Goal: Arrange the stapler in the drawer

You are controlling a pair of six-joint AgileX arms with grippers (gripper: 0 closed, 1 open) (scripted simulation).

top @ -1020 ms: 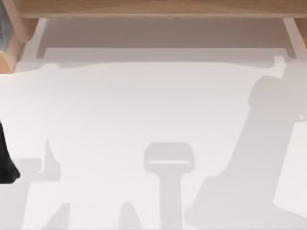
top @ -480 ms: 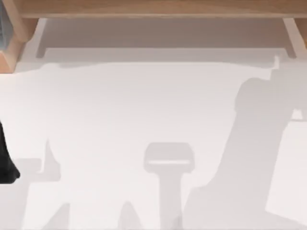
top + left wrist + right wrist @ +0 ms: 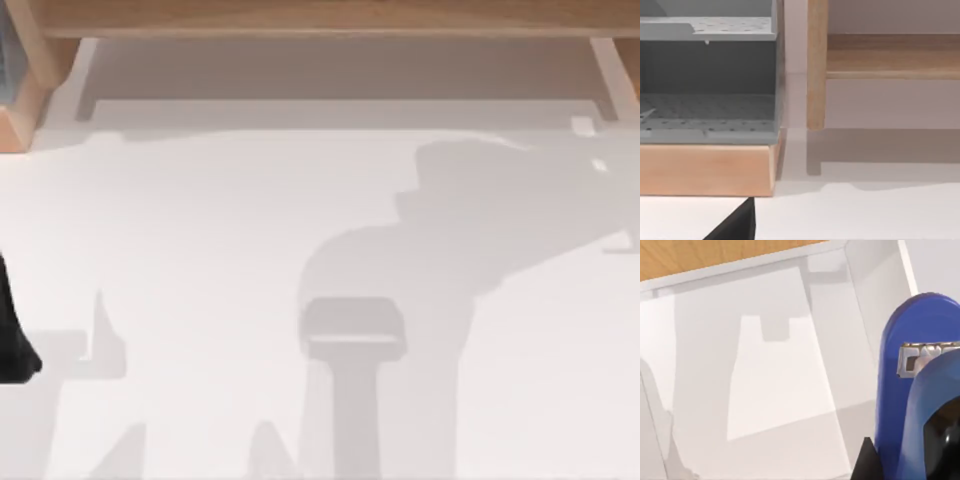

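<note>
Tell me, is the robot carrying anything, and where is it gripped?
The blue stapler sits close before the right wrist camera above the white drawer, so it looks carried; the exact grip spot cannot be told.

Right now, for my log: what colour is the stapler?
Bright blue stapler, best in the right wrist view.

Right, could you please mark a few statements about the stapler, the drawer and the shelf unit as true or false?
1. The bright blue stapler with a rounded end carries a silvery metal piece. True.
2. The white drawer is shut. False: it is open, and its bare floor shows behind the stapler.
3. The grey perforated shelf unit stands on a pale wooden base. True.
4. The stapler lies on the shelf unit. False: the right wrist view shows it at the drawer.
</note>
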